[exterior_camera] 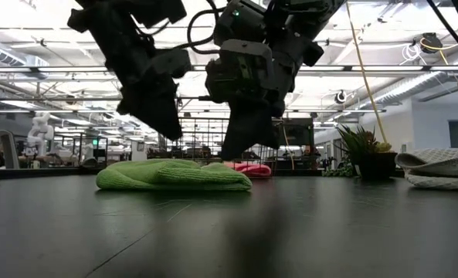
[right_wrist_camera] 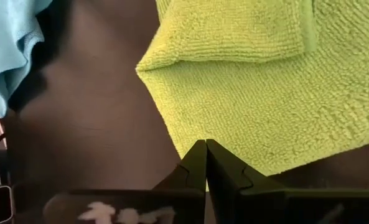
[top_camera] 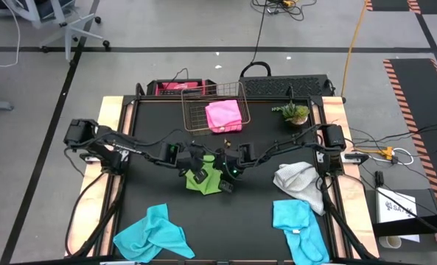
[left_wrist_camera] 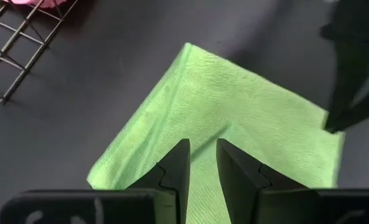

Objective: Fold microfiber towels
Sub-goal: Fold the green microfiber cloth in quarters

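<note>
The lime green towel point(top_camera: 202, 185) lies folded flat at the table's middle, an upper layer point(right_wrist_camera: 234, 31) lying over the lower one. My left gripper point(left_wrist_camera: 203, 149) hangs above it, open by a narrow gap with nothing between the fingers, and stands clear of it in the low view point(exterior_camera: 167, 127). My right gripper point(right_wrist_camera: 206, 144) is shut, its tips low over the towel's right part point(exterior_camera: 232, 154). The pink towel point(top_camera: 223, 115) lies in the basket. The grey towel point(top_camera: 295, 179) and two turquoise towels point(top_camera: 153, 234) point(top_camera: 295, 224) lie crumpled on the table. My right gripper points slanting down with its shut fingertips point(right_wrist_camera: 200, 155) at the green towel's edge point(right_wrist_camera: 190, 134). I cannot tell whether they touch the cloth. The towel lies flat on the table.
The copper wire basket point(top_camera: 196, 118) stands at the table's far middle. A small potted plant point(top_camera: 295, 112) stands at the far right. The grey towel is at the right edge, and the turquoise towels lie along the near edge.
</note>
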Controlling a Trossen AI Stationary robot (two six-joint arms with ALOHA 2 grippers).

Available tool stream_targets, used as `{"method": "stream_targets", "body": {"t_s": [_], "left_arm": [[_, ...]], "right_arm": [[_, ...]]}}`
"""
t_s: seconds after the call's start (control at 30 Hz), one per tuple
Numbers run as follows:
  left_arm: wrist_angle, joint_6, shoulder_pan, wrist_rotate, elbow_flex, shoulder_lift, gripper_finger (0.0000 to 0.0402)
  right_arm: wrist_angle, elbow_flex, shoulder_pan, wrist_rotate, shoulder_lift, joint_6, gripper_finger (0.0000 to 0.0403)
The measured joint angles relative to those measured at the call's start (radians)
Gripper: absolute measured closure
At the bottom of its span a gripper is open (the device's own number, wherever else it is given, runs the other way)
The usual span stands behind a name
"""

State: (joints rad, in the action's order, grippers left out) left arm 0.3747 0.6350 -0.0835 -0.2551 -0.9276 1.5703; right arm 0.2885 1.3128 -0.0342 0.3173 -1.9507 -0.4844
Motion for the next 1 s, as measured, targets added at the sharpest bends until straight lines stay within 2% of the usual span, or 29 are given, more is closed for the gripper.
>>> {"method": "stream_targets", "body": {"t_s": [0.2,0.4,0.57,0.73,0.87,1.0], "left_arm": [[-0.074,-0.028,0.025,-0.002,0.0,0.07,0.0321],[-0.143,-0.028,0.027,0.001,0.0,0.119,0.0321],[-0.137,-0.014,0.014,0.001,-0.001,0.13,0.0321],[-0.092,0.012,-0.019,0.024,0.0,0.13,0.0321],[-0.036,0.039,-0.046,0.079,0.0,0.128,0.0321],[0.027,0.113,-0.07,0.214,0.0,0.111,0.0321]], "right_arm": [[-0.012,-0.001,0.008,-0.007,0.0,-0.003,0.0403],[0.014,-0.001,0.015,-0.061,0.0,-0.005,0.0403],[0.013,-0.001,0.015,-0.128,0.0,-0.013,0.0403],[0.013,0.0,0.014,-0.134,0.0,-0.019,0.0403],[0.021,0.0,0.014,-0.132,0.0,-0.019,0.0403],[0.034,0.001,0.014,-0.131,0.0,-0.019,0.0403]]}}
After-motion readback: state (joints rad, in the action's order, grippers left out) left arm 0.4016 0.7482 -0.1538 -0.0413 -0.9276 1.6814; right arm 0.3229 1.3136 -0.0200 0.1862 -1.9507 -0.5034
